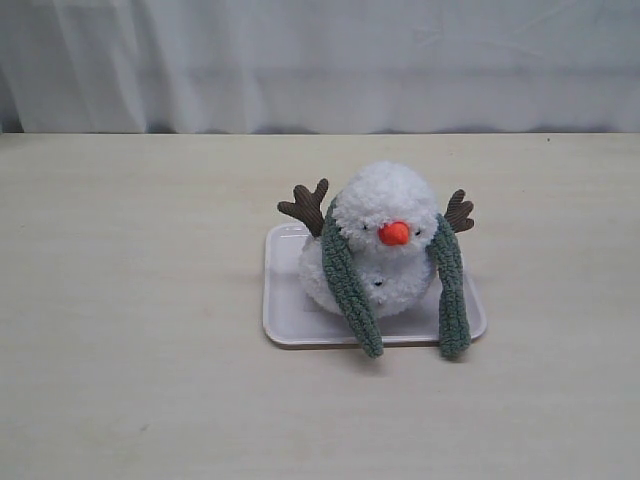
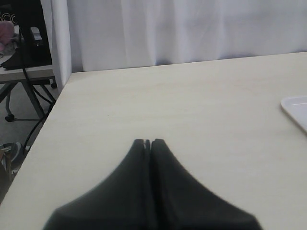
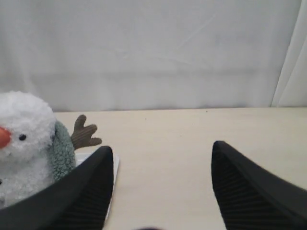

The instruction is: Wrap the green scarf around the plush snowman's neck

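In the exterior view, a fluffy white plush snowman (image 1: 385,215) with an orange nose sits on a flat white rectangular tray (image 1: 285,300) on a pale wooden table (image 1: 130,300). A fuzzy sage-green knit scarf (image 1: 348,275) lies around the back of its neck, both ends hanging down the front past the tray's near edge. In the left wrist view, the black left gripper (image 2: 147,142) is pressed closed over bare table. In the right wrist view, the black right gripper (image 3: 162,146) stands wide apart, holding nothing, with the snowman just beside one finger.
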Robot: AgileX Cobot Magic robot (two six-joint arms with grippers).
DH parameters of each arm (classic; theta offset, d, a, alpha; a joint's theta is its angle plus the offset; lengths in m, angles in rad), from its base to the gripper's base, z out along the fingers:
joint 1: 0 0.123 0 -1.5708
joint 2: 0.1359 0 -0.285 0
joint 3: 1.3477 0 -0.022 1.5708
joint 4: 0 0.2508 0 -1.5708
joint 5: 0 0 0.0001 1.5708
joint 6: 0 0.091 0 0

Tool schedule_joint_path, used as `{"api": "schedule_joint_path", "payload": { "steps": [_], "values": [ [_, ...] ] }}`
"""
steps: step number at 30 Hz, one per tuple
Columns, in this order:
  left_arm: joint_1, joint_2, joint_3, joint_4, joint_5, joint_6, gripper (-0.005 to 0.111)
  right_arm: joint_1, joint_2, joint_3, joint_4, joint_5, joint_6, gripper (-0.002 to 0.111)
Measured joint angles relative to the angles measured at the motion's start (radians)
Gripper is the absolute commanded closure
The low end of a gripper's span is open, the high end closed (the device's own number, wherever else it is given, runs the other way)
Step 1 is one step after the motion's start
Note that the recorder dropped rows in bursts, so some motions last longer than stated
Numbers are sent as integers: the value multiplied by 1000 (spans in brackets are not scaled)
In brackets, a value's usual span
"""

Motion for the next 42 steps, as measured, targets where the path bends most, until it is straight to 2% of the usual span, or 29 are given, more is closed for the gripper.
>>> {"api": "schedule_joint_path", "payload": {
  "steps": [14,42],
  "values": [
    [0,0,0,0,0,0,107,0,0,0,-53,170,10,52],
    [0,0,0,0,0,0,107,0,0,0,-54,185,37,52]
  ]
}}
